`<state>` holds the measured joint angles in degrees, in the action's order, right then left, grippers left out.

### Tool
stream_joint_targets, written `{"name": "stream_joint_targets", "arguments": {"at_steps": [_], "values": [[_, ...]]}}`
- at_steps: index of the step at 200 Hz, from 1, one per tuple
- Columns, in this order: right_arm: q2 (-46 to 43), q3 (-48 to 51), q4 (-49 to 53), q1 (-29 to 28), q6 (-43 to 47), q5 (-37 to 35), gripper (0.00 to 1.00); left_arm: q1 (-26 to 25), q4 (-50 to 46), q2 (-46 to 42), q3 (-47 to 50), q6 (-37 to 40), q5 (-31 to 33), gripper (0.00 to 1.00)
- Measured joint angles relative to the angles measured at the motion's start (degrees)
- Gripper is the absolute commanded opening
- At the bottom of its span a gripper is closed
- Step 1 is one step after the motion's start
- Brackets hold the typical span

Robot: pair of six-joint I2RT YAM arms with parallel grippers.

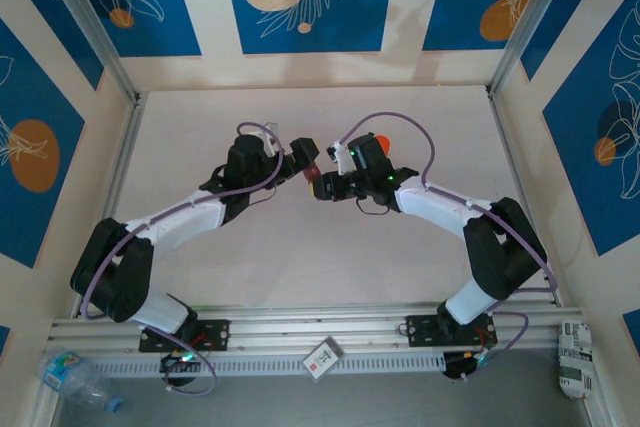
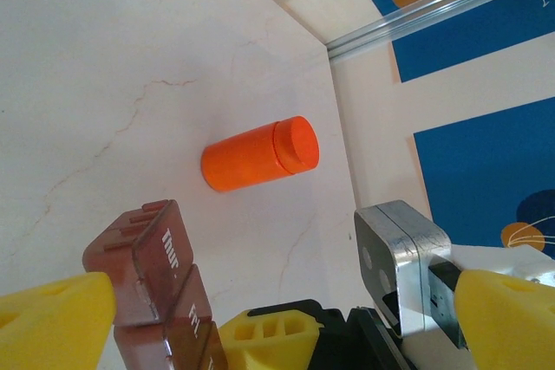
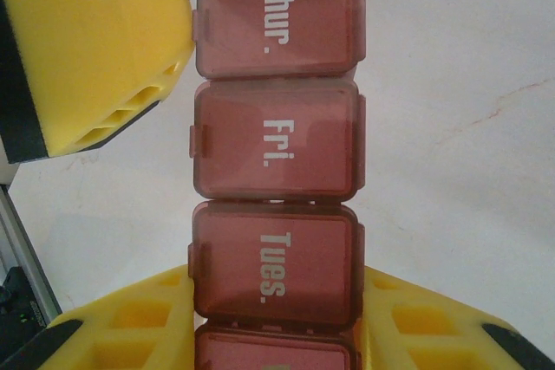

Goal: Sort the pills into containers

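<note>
The containers (image 3: 276, 171) are a dark reddish-brown strip with shut lids marked Thur., Fri. and Tues. My right gripper (image 3: 273, 322) is shut on the strip at its Tues. end, one yellow finger (image 3: 121, 327) on each side. In the top view the containers (image 1: 312, 175) hang mid-table between my right gripper (image 1: 324, 187) and left gripper (image 1: 298, 155). The left gripper (image 2: 284, 311) stands open, its left fingertip (image 2: 56, 318) beside the containers (image 2: 152, 279) without gripping them. The pills are out of view.
A small orange bottle (image 2: 260, 155) stands upright on the white table, just behind the right gripper; the same orange bottle (image 1: 380, 140) shows from above. A water bottle (image 1: 75, 377) and a card (image 1: 322, 357) sit by the front rail. Walls enclose the table.
</note>
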<state>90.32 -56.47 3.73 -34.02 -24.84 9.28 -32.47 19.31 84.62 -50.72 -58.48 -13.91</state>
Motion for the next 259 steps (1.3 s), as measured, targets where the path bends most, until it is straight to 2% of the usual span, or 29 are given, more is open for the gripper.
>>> {"name": "stream_joint_targets", "arguments": {"at_steps": [259], "values": [[0.02, 0.24, -0.26, -0.63, -0.85, -0.98, 0.25, -1.44, 1.99, 0.55, -0.02, -2.49, 0.81, 1.0]]}}
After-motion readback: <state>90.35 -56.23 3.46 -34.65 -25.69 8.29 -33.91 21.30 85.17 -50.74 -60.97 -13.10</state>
